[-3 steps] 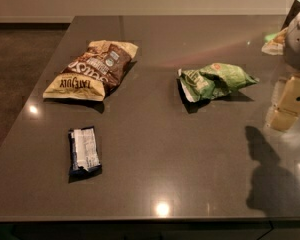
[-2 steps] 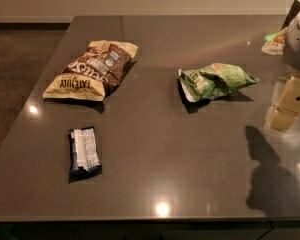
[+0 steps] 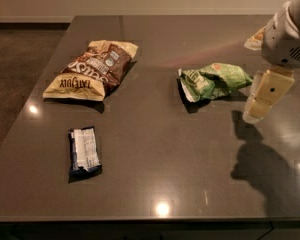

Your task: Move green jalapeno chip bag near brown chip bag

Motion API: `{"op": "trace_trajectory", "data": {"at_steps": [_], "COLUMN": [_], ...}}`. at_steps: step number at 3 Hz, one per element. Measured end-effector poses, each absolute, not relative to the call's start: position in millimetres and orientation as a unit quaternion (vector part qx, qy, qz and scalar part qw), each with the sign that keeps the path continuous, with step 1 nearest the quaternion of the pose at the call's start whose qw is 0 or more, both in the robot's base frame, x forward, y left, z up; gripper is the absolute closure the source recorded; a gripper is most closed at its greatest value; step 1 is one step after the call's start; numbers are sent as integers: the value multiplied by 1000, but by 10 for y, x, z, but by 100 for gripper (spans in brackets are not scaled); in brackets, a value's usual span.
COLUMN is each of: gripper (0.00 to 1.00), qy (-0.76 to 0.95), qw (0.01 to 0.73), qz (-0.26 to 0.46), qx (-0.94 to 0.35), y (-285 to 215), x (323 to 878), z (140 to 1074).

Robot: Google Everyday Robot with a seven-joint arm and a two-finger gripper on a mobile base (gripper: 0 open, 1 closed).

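The green jalapeno chip bag [image 3: 212, 80] lies crumpled on the dark table, right of centre. The brown chip bag [image 3: 94, 69] with tan ends lies flat at the left rear of the table, well apart from the green bag. My gripper [image 3: 262, 100] hangs at the right edge of the view, just right of the green bag and slightly above the table, casting a shadow toward the front. Only one pale finger [image 3: 268, 93] shows plainly.
A small dark blue-and-white wrapper [image 3: 84, 151] lies at the front left. My other finger shows at the far right, partly behind my arm [image 3: 288, 34]. The dark table [image 3: 155, 164] ends at its front edge and left side, with floor beyond.
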State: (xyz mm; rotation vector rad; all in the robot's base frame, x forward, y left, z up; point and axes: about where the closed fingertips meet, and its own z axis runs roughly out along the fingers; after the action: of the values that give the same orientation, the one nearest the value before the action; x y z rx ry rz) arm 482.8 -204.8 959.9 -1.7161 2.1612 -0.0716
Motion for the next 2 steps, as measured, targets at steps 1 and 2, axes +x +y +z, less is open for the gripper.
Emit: {"op": "trace_trajectory", "data": {"at_steps": [1, 2], "gripper": [0, 0], "qy": [762, 756], "qw": [210, 216], "qz": [-9, 1], "qx": [-613, -618], "y": [-1995, -1938], "x": [5255, 5546], "z": [9369, 9201]}}
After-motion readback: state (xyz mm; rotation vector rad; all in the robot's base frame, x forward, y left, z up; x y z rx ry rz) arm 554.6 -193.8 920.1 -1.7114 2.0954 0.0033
